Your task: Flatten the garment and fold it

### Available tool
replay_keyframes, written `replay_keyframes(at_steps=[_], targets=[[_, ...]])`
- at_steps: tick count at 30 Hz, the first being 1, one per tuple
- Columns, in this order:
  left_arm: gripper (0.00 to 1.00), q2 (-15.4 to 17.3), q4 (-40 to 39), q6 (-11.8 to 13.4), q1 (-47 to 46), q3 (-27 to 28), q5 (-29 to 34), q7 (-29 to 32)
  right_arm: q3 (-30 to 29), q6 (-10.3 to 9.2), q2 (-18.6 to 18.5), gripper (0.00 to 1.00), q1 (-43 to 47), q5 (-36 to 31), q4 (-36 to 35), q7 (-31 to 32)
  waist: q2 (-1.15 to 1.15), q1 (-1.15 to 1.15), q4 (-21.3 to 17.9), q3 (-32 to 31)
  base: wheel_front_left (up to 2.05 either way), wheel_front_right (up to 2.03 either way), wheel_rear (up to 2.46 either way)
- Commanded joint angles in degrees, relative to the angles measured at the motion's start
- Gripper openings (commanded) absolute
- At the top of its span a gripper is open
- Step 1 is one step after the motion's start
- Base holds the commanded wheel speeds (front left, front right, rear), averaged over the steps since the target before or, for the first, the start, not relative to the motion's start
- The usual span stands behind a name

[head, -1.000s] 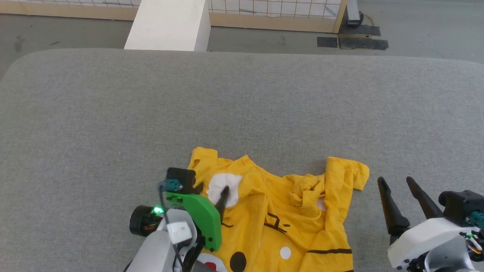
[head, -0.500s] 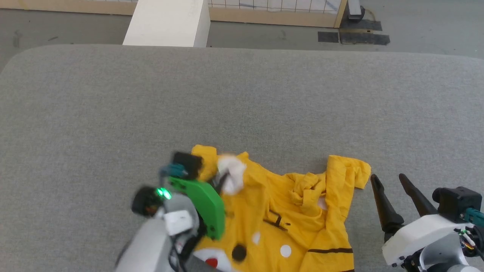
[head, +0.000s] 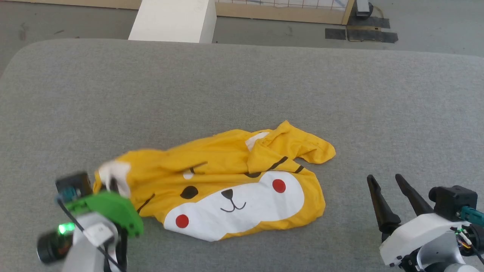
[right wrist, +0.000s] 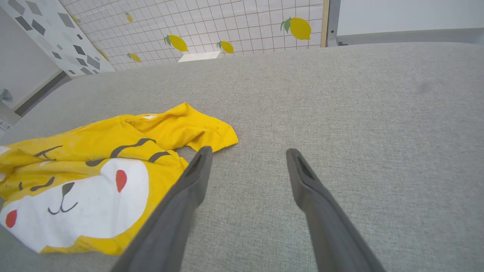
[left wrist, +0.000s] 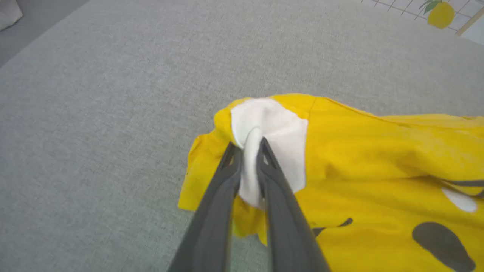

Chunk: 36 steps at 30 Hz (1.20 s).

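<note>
Sideways to the left is where the yellow T-shirt (head: 234, 177) has gone. A second ago it lay bunched up, with the left gripper (left wrist: 247, 145) reaching down onto it. Now it has been pulled along the grey surface (head: 242, 83) and has opened out. The cartoon face with its white muzzle and red dots looks up at the room.

The left gripper's jaws are pressed together, pinching a fold of the white patch (left wrist: 280, 124) at the shirt's left end. That end looks lifted a little off the surface.

The right gripper (head: 384, 177) hangs near the front right. Its jaws are spread wide with nothing in them, and it is apart from the shirt.

I think the pull has helped a lot, because most of the front now lies flat. The far right part is not done yet. A sleeve (head: 302, 147) there is folded over and rumpled. It likely needs tugging straight before any folding starts.
</note>
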Motion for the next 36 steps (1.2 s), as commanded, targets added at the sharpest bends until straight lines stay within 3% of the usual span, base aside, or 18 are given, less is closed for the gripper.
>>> replay_keyframes(at_steps=[1, 4, 12, 20, 27, 28, 29, 30, 31, 36], targets=[[1.00, -0.5, 0.3, 0.3, 1.7, -0.1, -0.8, 1.1, -0.1, -0.08, 0.1, 1.00, -0.7, 0.0, 0.2, 0.4, 0.00, 0.00, 0.2, -0.1, 0.00, 0.00, 0.00], [1.00, -2.4, -1.1, -0.3, 5.3, 0.4, -2.9, -1.7, 0.3, -0.08, 0.1, 1.00, -1.8, -2.2, 0.0, 1.1, 0.00, 0.00, 1.1, -0.1, 0.00, 0.00, 0.00], [1.00, -5.2, -3.2, -3.2, 5.3, 1.3, -3.1, -22.5, 2.7, -0.08, 0.1, 1.00, -11.4, -7.6, 5.1, 1.6, 0.00, 0.00, 3.8, 1.5, 0.00, 0.00, 0.00], [1.00, -7.1, -5.9, -5.1, 2.0, 1.3, -0.4, -24.7, 2.1, -0.08, 0.1, 1.00, -23.9, -10.4, 21.3, 13.2, 0.00, 0.00, 7.6, 4.9, 0.00, 0.00, 0.00], [1.00, -7.5, -7.2, -5.6, 1.8, 0.4, -0.3, -24.7, 3.3, -0.08, -0.3, 1.00, -28.2, -13.3, 28.8, 26.6, 0.00, 0.00, 9.7, 6.6, 0.00, 0.00, 0.00], [1.00, -7.5, -7.4, -5.4, 1.9, 0.1, -0.7, -24.7, 2.9, -0.08, -0.4, 0.81, -28.2, -13.5, 29.3, 28.9, 0.00, 0.00, 9.7, 6.7, 0.00, 0.00, 0.00], [1.00, -7.5, -7.5, -5.2, 2.0, 0.0, -0.9, -24.7, 2.9, -0.08, -0.5, 0.42, -28.2, -13.7, 29.4, 30.5, 0.00, 0.00, 9.8, 6.7, 0.00, 0.00, 0.00], [1.00, -7.5, -7.5, -5.0, 2.1, -0.2, -1.1, -24.7, 2.8, -0.08, -0.7, 0.10, -28.1, -13.7, 29.1, 31.7, 0.00, 0.00, 9.7, 6.7, 0.00, 0.00, 0.00], [1.00, -7.5, -7.5, -4.8, 2.2, -0.3, -1.1, -24.8, 2.6, -0.08, -0.9, 0.00, -28.0, -13.7, 28.6, 32.2, 0.00, 0.00, 9.6, 6.6, 0.00, 0.00, 0.00], [1.00, -7.5, -7.2, -4.7, 3.0, 0.4, -0.4, -24.8, -0.7, -0.08, -2.9, 0.00, -26.9, -13.9, 23.6, 27.5, 0.00, 0.00, 8.2, 5.3, 0.00, 0.00, 0.00]])
